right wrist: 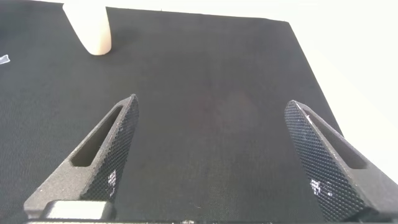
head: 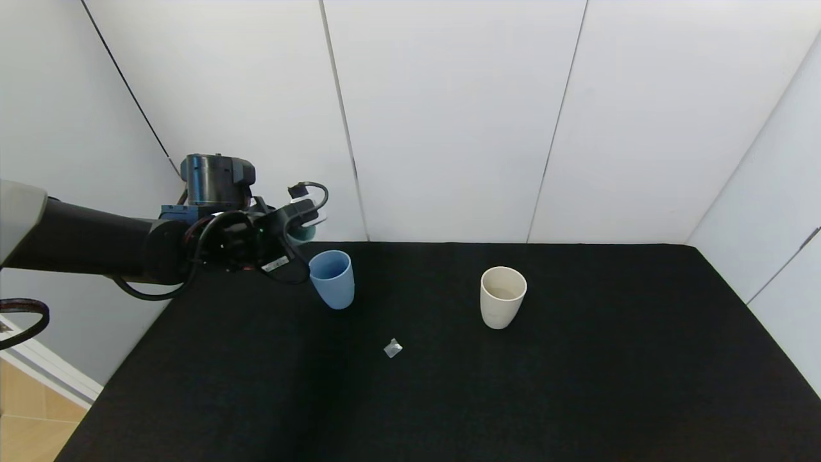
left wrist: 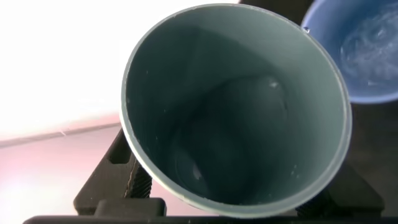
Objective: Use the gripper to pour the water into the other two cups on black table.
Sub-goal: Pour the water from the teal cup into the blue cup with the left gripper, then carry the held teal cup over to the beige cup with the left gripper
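A: Head view, far left: left gripper (head: 301, 221) raised at the table's back left corner, clamped on a teal cup (head: 301, 235) that barely shows behind the cabling, just above and beside the blue cup (head: 332, 279).

B: Left wrist view fills that in. It looks straight into the teal cup (left wrist: 236, 112), held between both fingers (left wrist: 118, 174), mouth turned toward the blue cup (left wrist: 367, 50). Water (left wrist: 373, 43) glints inside the blue cup. Can't make out a stream.

A: Moving right: small clear crumpled scrap (head: 392, 348) nearer the front, between the 2 cups. Then the cream cup (head: 502, 296), upright, well apart from the blue one.

B: Right gripper (right wrist: 211, 155) shows only in its own wrist view: fingers spread wide, holding nothing, above bare table (right wrist: 205, 81), cream cup (right wrist: 90, 28) farther off.

A: Surface: black table (head: 577, 385), matte, cloth-like. White wall panels (head: 449, 115) behind and on both sides.
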Controlling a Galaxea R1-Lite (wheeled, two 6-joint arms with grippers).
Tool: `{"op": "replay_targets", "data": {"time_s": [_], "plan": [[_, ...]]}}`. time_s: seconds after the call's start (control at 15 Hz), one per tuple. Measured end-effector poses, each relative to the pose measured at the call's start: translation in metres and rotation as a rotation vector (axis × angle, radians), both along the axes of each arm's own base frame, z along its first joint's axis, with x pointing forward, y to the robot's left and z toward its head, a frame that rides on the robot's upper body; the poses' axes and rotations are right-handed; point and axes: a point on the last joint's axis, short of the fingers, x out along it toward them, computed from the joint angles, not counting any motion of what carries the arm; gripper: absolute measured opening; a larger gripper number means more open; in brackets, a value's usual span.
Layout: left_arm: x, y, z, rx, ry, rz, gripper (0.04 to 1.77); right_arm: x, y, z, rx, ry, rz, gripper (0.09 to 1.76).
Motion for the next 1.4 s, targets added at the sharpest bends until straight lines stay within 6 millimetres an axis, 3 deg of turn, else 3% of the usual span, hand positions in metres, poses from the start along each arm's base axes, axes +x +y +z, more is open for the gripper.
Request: {"op": "replay_targets", "data": {"time_s": [0.33,0.67,1.07,1.4], "plan": [[-0.012,-0.032,0.017,-0.222,0.018,0.003,1.19,0.0,0.0,0.0,0.0,0.0,0.0,1.71],[-0.031,-0.088,0.042,-0.349,0.003,-0.099,1.19,0.0,0.0,0.0,0.0,0.0,0.0,1.71],[-0.052,-0.153,0.049,-0.399,0.041,-0.224,1.19,0.0,0.0,0.0,0.0,0.0,0.0,1.71],[-0.055,-0.199,0.044,-0.374,0.051,-0.268,1.19,0.0,0.0,0.0,0.0,0.0,0.0,1.71]]}}
